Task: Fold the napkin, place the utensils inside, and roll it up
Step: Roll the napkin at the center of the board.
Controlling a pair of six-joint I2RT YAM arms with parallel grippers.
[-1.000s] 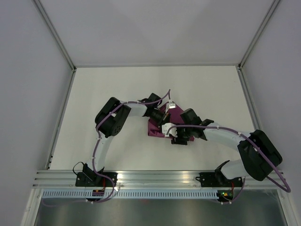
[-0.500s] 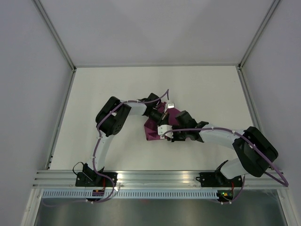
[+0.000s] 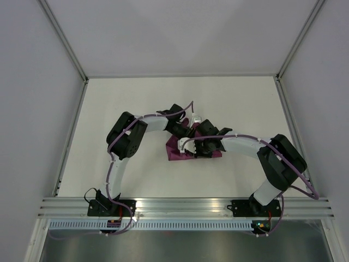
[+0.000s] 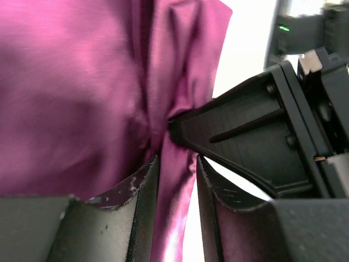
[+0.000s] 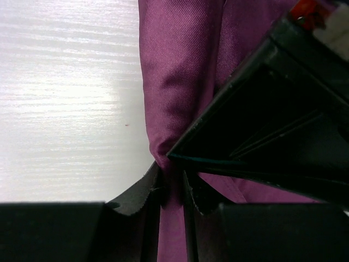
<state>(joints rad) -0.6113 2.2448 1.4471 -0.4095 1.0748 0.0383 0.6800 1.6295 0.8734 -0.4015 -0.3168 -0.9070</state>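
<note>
The left fingers (image 4: 139, 188) are opening, letting go of a gathered fold of the napkin (image 4: 71, 93). The right fingers (image 5: 146, 192) nip the same bunched ridge just beside them. Beyond both, the rest of the napkin lies crumpled on the white worktop (image 3: 131, 98).

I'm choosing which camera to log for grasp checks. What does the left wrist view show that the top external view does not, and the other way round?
Left wrist only: a fold of the napkin loose between the left gripper's opening fingers, with the right gripper biting the same fold. Top external only: the table and the napkin's bunched outline. Both: the two grippers meeting at the napkin; no utensils visible.
</note>
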